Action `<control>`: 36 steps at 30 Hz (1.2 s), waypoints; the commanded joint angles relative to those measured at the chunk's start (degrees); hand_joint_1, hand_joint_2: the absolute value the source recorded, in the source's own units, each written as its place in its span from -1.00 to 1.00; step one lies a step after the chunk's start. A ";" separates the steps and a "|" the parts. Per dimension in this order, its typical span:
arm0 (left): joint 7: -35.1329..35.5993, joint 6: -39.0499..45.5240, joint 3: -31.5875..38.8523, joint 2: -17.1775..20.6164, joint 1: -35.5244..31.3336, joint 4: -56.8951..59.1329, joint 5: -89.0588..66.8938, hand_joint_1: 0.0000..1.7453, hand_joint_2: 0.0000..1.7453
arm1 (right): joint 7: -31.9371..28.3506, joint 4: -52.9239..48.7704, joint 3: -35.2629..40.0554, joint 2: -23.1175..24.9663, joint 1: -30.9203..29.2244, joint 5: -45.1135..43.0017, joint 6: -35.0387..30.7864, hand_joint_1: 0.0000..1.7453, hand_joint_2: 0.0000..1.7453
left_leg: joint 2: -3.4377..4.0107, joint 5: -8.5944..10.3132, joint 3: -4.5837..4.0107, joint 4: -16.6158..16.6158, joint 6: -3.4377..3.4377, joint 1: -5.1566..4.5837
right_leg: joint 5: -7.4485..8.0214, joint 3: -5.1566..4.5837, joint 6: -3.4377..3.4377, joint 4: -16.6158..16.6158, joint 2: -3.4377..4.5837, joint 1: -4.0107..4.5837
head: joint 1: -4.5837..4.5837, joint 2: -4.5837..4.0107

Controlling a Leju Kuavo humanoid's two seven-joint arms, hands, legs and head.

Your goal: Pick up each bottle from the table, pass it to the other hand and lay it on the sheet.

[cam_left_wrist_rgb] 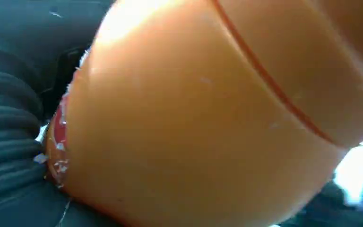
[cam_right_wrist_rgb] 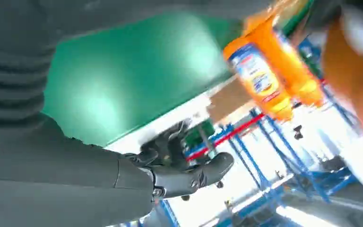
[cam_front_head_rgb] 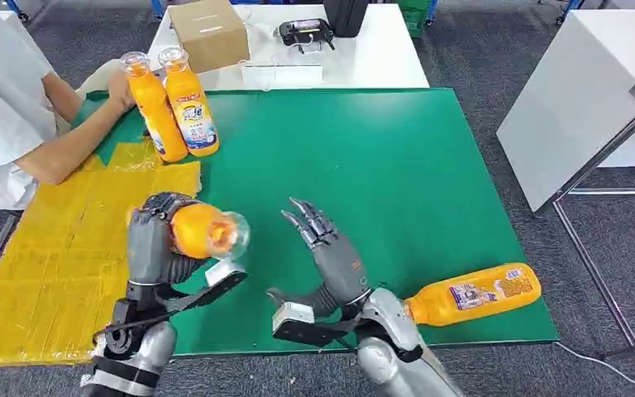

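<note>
My left hand point(cam_front_head_rgb: 155, 240) grips an orange juice bottle point(cam_front_head_rgb: 207, 231), its clear cap pointing toward my right hand; up close the bottle point(cam_left_wrist_rgb: 208, 118) hides the fingers. My right hand point(cam_front_head_rgb: 331, 252) hovers just right of it over the green mat point(cam_front_head_rgb: 397, 165), fingers spread and nothing in them, and its fingers point(cam_right_wrist_rgb: 179, 163) are also seen from the wrist. A second bottle point(cam_front_head_rgb: 473, 294) lies on its side near the mat's front right edge. Two upright bottles point(cam_front_head_rgb: 174, 103) stand at the mat's back left, one under a person's hand point(cam_front_head_rgb: 118, 87). The yellow sheet point(cam_front_head_rgb: 58, 256) lies at left.
A person in white point(cam_front_head_rgb: 4, 107) leans in from the left. Behind the mat, a white table point(cam_front_head_rgb: 380, 58) carries a cardboard box point(cam_front_head_rgb: 208, 33) and a black controller point(cam_front_head_rgb: 304, 33). A white table point(cam_front_head_rgb: 583, 91) stands at right.
</note>
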 commanded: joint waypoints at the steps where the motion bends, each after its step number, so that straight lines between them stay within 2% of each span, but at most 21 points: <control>1: 24.64 -9.67 -14.59 13.97 -16.44 32.07 -5.66 1.00 1.00 | 3.06 -3.95 0.77 -11.48 -5.12 10.28 5.50 -1.00 -1.00 | -0.53 0.00 0.27 -0.05 -0.15 0.09 | -0.17 0.38 -0.16 0.01 -0.18 0.03 | 0.00 0.00; 2: 24.42 -9.15 -16.07 13.71 -20.90 41.82 -5.66 1.00 1.00 | 2.87 -3.25 0.61 -12.93 -6.09 11.13 6.48 -1.00 -1.00 | -0.45 0.02 0.31 -0.10 -0.11 0.04 | -0.13 0.37 -0.11 -0.05 -0.15 -0.01 | 0.00 0.00; 3: 23.88 -7.25 -15.79 13.23 -22.24 45.10 -5.66 1.00 1.00 | 2.32 -2.97 0.04 -12.99 -6.10 10.89 6.57 -1.00 -1.00 | -0.27 0.09 0.27 -0.12 -0.11 0.04 | -0.05 0.27 -0.08 -0.06 -0.07 0.00 | 0.04 0.00; 4: 23.88 -7.25 -15.79 13.23 -22.24 45.10 -5.66 1.00 1.00 | 2.32 -2.97 0.04 -12.99 -6.10 10.89 6.57 -1.00 -1.00 | -0.33 0.08 0.44 -0.14 -0.18 0.10 | -0.07 0.46 -0.16 -0.09 0.01 0.05 | -0.11 0.00; 9: 23.99 -7.29 -15.96 12.96 -22.43 45.15 -5.66 1.00 1.00 | 2.35 -3.02 0.17 -12.78 -5.92 10.88 6.56 -1.00 -1.00 | -0.06 0.07 0.20 -0.01 -0.17 0.11 | -0.06 0.18 -0.08 0.06 0.15 0.08 | -0.09 0.00; 10: 23.56 -11.77 -15.02 12.61 -22.56 46.73 -5.66 1.00 1.00 | 4.22 -2.72 1.53 -14.22 -6.97 14.29 6.64 -1.00 -1.00 | -0.01 0.06 0.18 0.02 -0.17 0.14 | -0.05 0.20 -0.08 0.06 0.18 0.12 | -0.04 0.00; 11: 25.08 -15.18 -17.09 13.37 -24.19 50.88 -5.66 1.00 1.00 | 4.98 -1.84 2.02 -15.52 -8.08 15.18 7.20 -1.00 -1.00 | -0.04 0.01 0.24 0.03 -0.19 0.15 | -0.10 0.27 -0.09 0.07 0.22 0.11 | -0.07 0.00; 12: 25.65 -15.21 -19.22 13.52 -25.82 55.48 -5.66 1.00 1.00 | 5.06 -1.12 2.38 -17.38 -8.82 15.80 8.13 -1.00 -1.00 | -0.01 0.05 0.18 0.02 -0.17 0.10 | -0.06 0.20 -0.08 0.07 0.20 0.07 | -0.07 0.00; 15: 24.58 -13.48 -15.05 12.66 -27.51 64.14 -4.08 1.00 1.00 | 2.65 0.29 2.79 -25.61 -10.34 13.47 12.08 -1.00 -1.00 | -0.09 0.00 0.33 0.05 -0.19 0.10 | -0.11 0.39 -0.11 0.07 0.22 0.05 | -0.07 0.00; 16: 24.35 -12.74 -13.46 12.33 -27.40 65.00 -2.91 -0.52 1.00 | 2.39 0.07 2.21 -27.39 -9.84 12.87 12.23 -1.00 -1.00 | -0.06 0.03 0.26 0.03 -0.19 0.10 | -0.06 0.33 -0.10 0.04 0.22 0.07 | -0.09 0.00; 17: 23.56 -11.37 -11.40 11.88 -27.01 65.29 -1.11 -1.00 1.00 | 2.11 -0.39 1.61 -29.27 -9.20 11.94 13.00 -1.00 -1.00 | -0.11 0.09 0.16 -0.01 -0.15 0.05 | -0.03 0.23 -0.06 0.02 0.07 0.04 | -0.11 0.00; 18: 21.76 -9.88 -8.74 11.36 -26.34 65.60 1.35 -1.00 1.00 | 1.94 -1.33 0.62 -31.87 -8.08 10.58 13.96 -1.00 -1.00 | -0.16 0.03 0.26 0.03 -0.18 0.09 | -0.08 0.35 -0.09 0.03 0.14 0.05 | -0.09 0.00; 19: 21.77 -9.64 -8.60 11.23 -26.20 65.76 1.20 -1.00 -1.00 | 1.75 -1.79 0.12 -32.85 -7.46 10.19 13.97 -1.00 -1.00 | -0.24 0.06 0.25 -0.03 -0.16 0.05 | -0.07 0.37 -0.06 0.00 0.05 0.00 | -0.04 0.00; 26: 11.09 -4.30 3.57 9.16 -24.16 63.40 13.17 -1.00 -1.00 | 2.86 -6.55 -4.79 -39.73 0.29 7.12 17.65 -1.00 -1.00 | -0.52 -0.02 0.43 0.00 -0.19 0.01 | -0.16 0.58 -0.09 0.01 -0.01 -0.05 | -0.11 0.00; 36: 10.90 -4.47 3.82 9.27 -24.16 63.27 13.08 -1.00 -1.00 | 2.89 -7.23 -5.30 -39.70 0.94 7.07 17.60 -1.00 -1.00 | -0.23 -0.09 0.61 -0.06 -0.29 0.04 | -0.08 0.62 -0.13 -0.01 0.27 -0.02 | -0.11 0.00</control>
